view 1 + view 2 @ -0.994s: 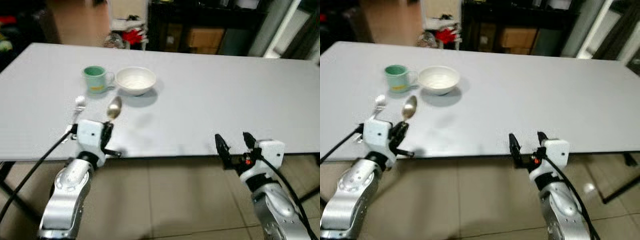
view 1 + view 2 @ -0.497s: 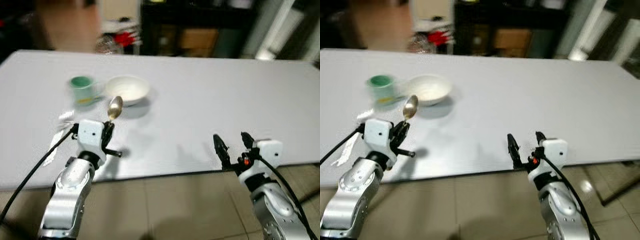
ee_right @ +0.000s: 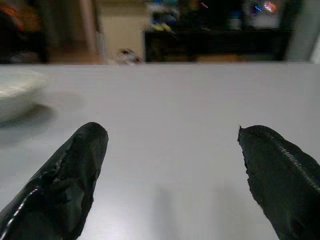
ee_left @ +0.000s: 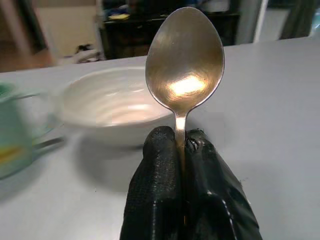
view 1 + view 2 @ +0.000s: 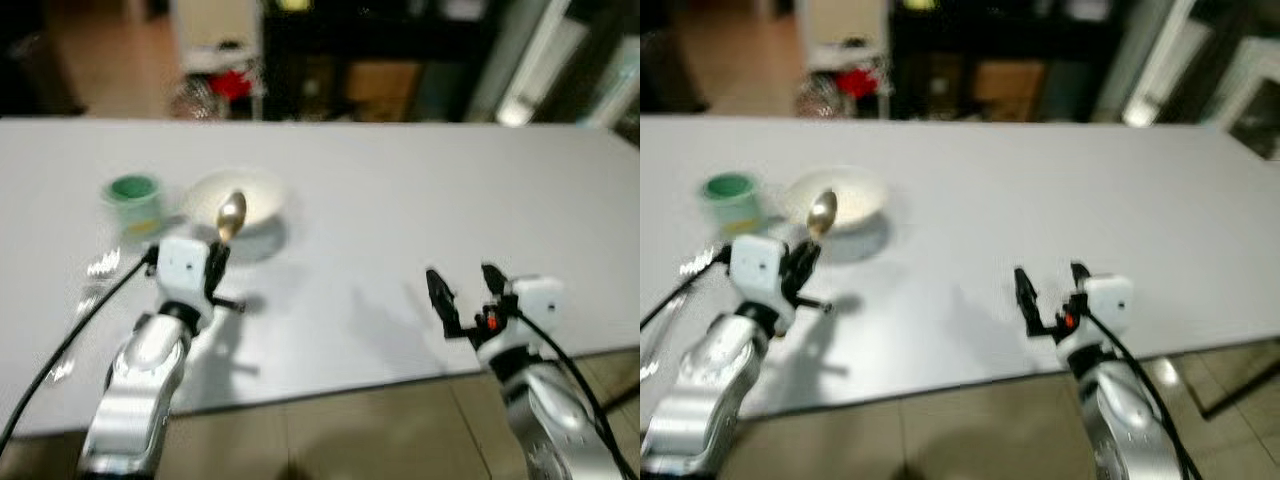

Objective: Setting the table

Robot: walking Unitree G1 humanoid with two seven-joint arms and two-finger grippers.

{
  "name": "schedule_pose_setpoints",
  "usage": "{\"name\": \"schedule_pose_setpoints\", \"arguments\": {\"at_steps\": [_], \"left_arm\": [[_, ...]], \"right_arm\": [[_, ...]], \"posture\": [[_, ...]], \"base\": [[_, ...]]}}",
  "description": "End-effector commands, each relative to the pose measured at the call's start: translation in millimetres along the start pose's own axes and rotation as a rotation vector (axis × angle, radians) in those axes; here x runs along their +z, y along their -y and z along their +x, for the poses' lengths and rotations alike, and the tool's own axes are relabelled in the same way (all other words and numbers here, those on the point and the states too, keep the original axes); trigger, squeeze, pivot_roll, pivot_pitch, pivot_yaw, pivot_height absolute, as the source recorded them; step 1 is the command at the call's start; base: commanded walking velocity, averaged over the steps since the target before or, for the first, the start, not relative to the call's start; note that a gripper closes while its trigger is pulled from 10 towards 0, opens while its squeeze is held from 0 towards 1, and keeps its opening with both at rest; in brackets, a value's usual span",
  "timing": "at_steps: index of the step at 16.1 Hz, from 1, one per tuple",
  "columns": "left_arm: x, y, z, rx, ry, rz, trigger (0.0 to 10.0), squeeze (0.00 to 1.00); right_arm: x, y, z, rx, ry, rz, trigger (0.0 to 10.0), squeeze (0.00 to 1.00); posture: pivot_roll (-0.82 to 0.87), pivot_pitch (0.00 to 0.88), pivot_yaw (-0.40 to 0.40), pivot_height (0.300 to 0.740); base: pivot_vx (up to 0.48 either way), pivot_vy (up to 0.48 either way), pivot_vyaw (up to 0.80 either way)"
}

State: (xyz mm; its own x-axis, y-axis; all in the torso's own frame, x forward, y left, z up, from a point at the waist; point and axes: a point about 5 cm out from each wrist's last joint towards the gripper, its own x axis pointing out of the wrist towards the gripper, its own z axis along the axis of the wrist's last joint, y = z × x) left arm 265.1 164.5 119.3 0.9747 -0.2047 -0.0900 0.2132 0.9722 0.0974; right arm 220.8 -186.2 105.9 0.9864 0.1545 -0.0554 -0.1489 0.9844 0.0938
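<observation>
My left gripper [image 5: 214,262] is shut on the handle of a metal spoon [image 5: 231,213], which stands upright with its bowl end up. In the left wrist view the spoon [image 4: 185,65] rises from between the black fingers [image 4: 160,185], just short of a white bowl [image 4: 107,105]. The white bowl [image 5: 262,197] sits on the white table [image 5: 400,180] at the left, with a green mug [image 5: 133,195] to its left. My right gripper [image 5: 460,280] hovers open over the table's near right part, holding nothing.
A blurred fork [image 5: 102,266] lies on the table to the left of my left arm. A black cable [image 5: 70,345] runs from the left wrist. Dark furniture [image 5: 380,60] stands beyond the table's far edge. The table's right half is bare.
The whole picture has shifted: the camera has come closer and the table edge now lies under both grippers. The spoon stays gripped upright, now close to the bowl.
</observation>
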Motion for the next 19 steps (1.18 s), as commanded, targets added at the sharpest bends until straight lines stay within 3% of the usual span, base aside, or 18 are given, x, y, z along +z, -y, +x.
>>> {"name": "schedule_pose_setpoints", "arguments": {"at_steps": [1,5,7,13,19], "left_arm": [[1.0,-0.6,-0.6,-0.003,0.002,0.022,10.0,0.00],[0.9,-1.5,1.0,0.022,-0.001,0.003,10.0,0.00],[1.3,-2.2,1.4,0.035,-0.003,0.031,10.0,0.00],[1.1,-2.0,2.1,0.041,-0.006,0.025,10.0,0.00],[1.0,-0.7,3.0,0.037,-0.008,0.027,10.0,0.00]], "right_arm": [[3.5,-0.3,2.3,0.006,0.009,0.006,10.0,0.00],[2.5,-1.5,3.6,0.012,-0.004,0.007,10.0,0.00],[4.2,-1.8,4.8,0.021,-0.005,-0.050,10.0,0.00],[4.2,-0.6,5.1,0.018,-0.011,-0.053,10.0,0.00],[4.0,-0.6,5.0,0.018,-0.015,-0.040,10.0,0.00]], "posture": [[-0.10,0.000,-0.065,0.740],[-0.10,0.000,-0.066,0.740],[-0.10,0.000,-0.065,0.740],[-0.10,0.000,-0.067,0.740],[-0.11,0.000,-0.063,0.740]], "base": [[0.296,0.000,0.00],[0.000,0.000,0.00],[0.000,0.000,0.20],[0.000,-0.254,0.71],[0.000,-0.259,0.00]]}}
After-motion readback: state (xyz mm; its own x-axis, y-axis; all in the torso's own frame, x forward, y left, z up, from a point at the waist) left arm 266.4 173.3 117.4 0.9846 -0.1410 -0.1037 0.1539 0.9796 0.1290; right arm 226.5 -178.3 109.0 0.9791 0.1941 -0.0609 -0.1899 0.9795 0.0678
